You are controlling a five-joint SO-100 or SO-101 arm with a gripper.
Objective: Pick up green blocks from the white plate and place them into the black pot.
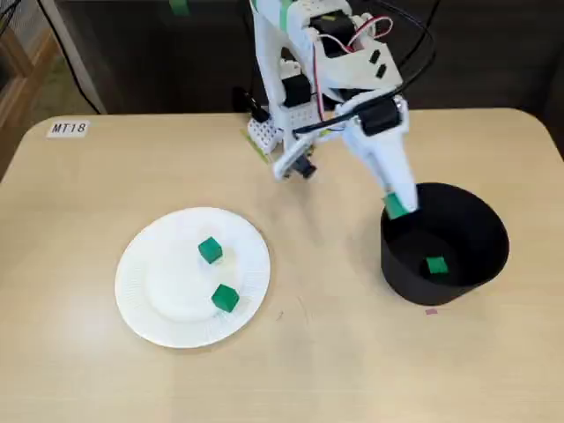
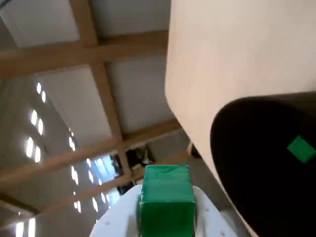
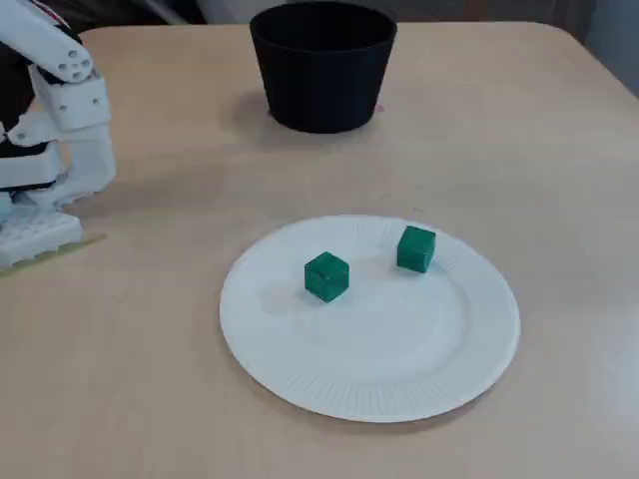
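Observation:
In a fixed view, the white plate (image 1: 154, 291) lies at the left with two green blocks (image 1: 210, 250) (image 1: 225, 298) on it. The black pot (image 1: 476, 225) stands at the right, and one green block (image 1: 436, 265) lies on its floor. My gripper (image 1: 397, 207) hangs over the pot's far-left rim, shut on another green block (image 1: 396, 205). The wrist view shows that held block (image 2: 165, 200) between the white fingers, beside the pot (image 2: 256, 163) and the block inside it (image 2: 301, 148). The other fixed view shows the plate (image 3: 300, 369), both its blocks (image 3: 325, 275) (image 3: 415, 248) and the pot (image 3: 322, 65), but not the gripper.
The arm's white base (image 1: 264, 137) stands at the table's far edge, and appears at the left in the other fixed view (image 3: 40, 150). A label reading MT18 (image 1: 68, 128) is stuck near the far left corner. Bare tabletop lies between plate and pot.

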